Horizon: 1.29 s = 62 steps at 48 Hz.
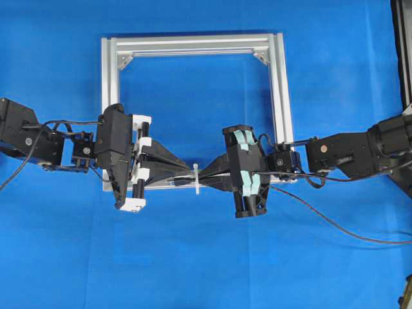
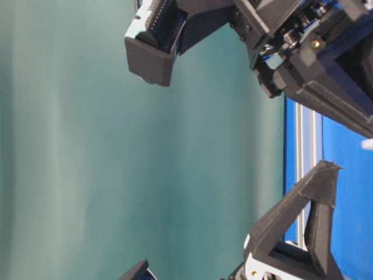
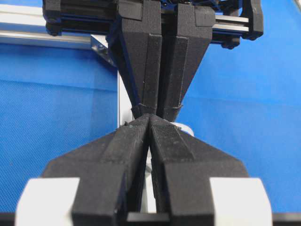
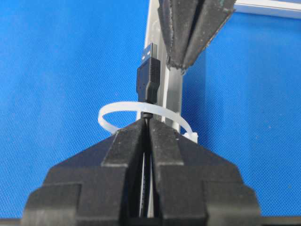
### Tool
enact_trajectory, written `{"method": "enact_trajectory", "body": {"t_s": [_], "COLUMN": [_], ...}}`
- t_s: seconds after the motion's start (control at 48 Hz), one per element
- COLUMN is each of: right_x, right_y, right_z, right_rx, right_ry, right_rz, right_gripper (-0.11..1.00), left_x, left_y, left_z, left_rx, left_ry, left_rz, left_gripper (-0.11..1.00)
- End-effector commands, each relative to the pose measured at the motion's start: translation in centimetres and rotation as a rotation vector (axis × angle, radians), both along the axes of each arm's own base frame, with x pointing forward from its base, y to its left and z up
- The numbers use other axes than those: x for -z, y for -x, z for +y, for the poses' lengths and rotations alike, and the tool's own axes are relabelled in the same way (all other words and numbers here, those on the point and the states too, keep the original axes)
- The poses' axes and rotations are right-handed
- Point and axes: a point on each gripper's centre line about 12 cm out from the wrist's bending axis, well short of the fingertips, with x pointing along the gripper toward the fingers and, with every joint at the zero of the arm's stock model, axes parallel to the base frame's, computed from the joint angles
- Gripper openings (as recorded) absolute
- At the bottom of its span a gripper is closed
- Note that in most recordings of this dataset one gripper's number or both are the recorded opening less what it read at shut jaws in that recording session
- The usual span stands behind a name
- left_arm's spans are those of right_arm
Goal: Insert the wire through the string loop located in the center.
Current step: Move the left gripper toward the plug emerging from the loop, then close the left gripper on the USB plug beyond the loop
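Wire plug [image 4: 148, 77], pinched just behind its tip by the closed right gripper [image 4: 148, 123], already pokes through the white string loop [image 4: 141, 113] over the frame bar [image 4: 173, 94], pointing lengthwise at the closed, empty left gripper [image 4: 186, 63] opposite

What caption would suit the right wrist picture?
Right tool, shut on the wire, pushes its USB plug through the white string loop toward the left tool.
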Motion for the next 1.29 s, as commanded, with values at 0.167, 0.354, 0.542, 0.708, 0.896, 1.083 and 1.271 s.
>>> {"method": "enact_trajectory", "body": {"t_s": [0.167, 0.354, 0.542, 0.708, 0.896, 1.083, 1.271], "right_x": [-1.0, -0.9, -0.9, -0.9, -0.9, -0.9, -0.9], "right_y": [-0.4, -0.4, -0.4, -0.4, -0.4, -0.4, -0.4], "right_z": [0.1, 0.1, 0.1, 0.1, 0.1, 0.1, 0.1], "right_rx": [0.0, 0.0, 0.0, 0.0, 0.0, 0.0, 0.0], "right_ry": [-0.005, -0.005, -0.005, -0.005, -0.005, -0.005, -0.005], "right_rz": [-0.032, -0.03, -0.03, -0.029, -0.03, -0.03, -0.03], "right_gripper": [-0.03, -0.03, -0.03, -0.03, -0.03, -0.03, -0.03], "left_x": [-1.2, -1.1, -1.1, -0.9, -0.7, -0.4, 0.5], "left_y": [-0.1, -0.1, 0.0, 0.0, 0.1, 0.0, -0.1], "left_z": [0.1, 0.1, -0.3, -0.3, -0.6, -0.6, -0.8], "left_rx": [0.0, 0.0, 0.01, 0.009, 0.019, 0.019, 0.027], "left_ry": [-0.005, -0.003, -0.005, 0.002, 0.0, 0.0, -0.006], "left_rz": [-0.036, -0.023, -0.016, -0.004, 0.012, 0.052, 0.122], "left_gripper": [0.0, 0.0, 0.1, 0.5, 0.89, 0.9, 0.9]}}
